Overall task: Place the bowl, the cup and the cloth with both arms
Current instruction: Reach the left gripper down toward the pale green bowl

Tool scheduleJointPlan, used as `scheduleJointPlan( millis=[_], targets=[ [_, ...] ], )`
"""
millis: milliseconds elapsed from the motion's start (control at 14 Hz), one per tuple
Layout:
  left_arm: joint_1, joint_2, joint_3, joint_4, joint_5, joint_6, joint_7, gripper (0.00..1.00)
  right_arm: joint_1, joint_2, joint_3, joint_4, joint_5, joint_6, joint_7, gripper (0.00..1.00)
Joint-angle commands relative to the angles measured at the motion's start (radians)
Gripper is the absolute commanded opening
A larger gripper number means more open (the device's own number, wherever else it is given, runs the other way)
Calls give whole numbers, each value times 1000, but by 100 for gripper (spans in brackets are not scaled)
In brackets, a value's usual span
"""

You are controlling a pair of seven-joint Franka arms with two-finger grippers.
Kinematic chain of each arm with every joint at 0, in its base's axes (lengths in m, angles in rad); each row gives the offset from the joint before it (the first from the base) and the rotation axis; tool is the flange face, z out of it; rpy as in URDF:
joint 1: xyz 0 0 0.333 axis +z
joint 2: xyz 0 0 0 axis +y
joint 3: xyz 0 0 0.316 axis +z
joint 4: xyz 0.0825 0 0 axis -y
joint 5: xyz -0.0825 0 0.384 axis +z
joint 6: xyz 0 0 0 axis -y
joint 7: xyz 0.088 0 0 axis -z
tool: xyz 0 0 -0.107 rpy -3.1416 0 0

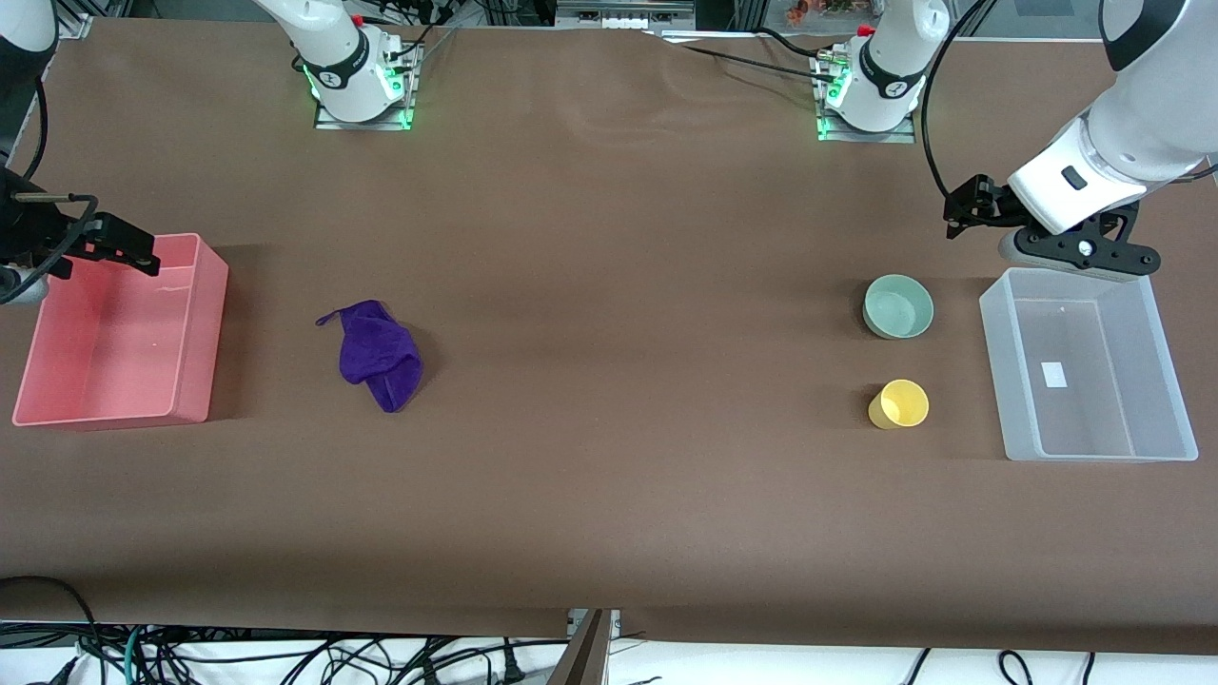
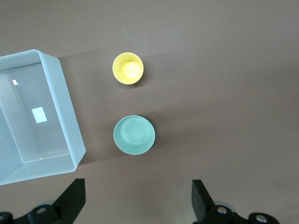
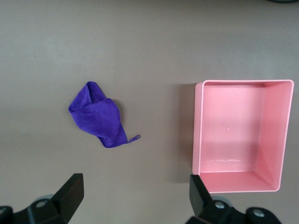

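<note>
While both arms hang in the air with nothing in their grasp, the three things to be placed sit out on the brown table (image 1: 609, 495). At the left arm's end, the left gripper (image 1: 961, 214) hovers above the table close to the clear plastic bin (image 1: 1166, 381), up by the bin's edge that lies farthest from the front camera; its fingers (image 2: 70, 200) stand wide apart and hold nothing. Just beside that bin rests the pale green bowl (image 1: 898, 306), upright and empty, and the yellow cup (image 1: 899, 403) stands nearer to the front camera than the bowl, a little apart from it and also upright. Neither touches the bin. At the right arm's end, the right gripper (image 1: 119, 243) hangs over the pink bin (image 1: 205, 323), above its edge farthest from the front camera, with its fingers (image 3: 70, 196) likewise spread open and empty. The purple cloth (image 1: 379, 354) lies crumpled on the table near the pink bin, toward the table's middle, with its small loop (image 1: 328, 319) poking out toward that bin. Both bins look empty, though the clear one has a small white label (image 1: 1052, 375) on its floor.
</note>
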Motion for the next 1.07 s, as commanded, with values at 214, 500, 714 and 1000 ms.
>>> scheduleJointPlan(
  millis=[214, 500, 714, 1000],
  targets=[
    [-1, 11, 1, 23, -15, -6, -13, 100, -15, -6, 10, -4, 9, 2, -9, 100],
    [-1, 13, 0, 24, -13, -6, -12, 100, -15, -6, 10, -4, 9, 4, -9, 100],
    [4, 19, 1, 18, -13, -8, -10, 100, -17, -6, 10, -4, 9, 4, -9, 100],
    [10, 62, 9, 4, -13, -14, -10, 100, -17, -6, 10, -4, 9, 4, -9, 100]
  ],
)
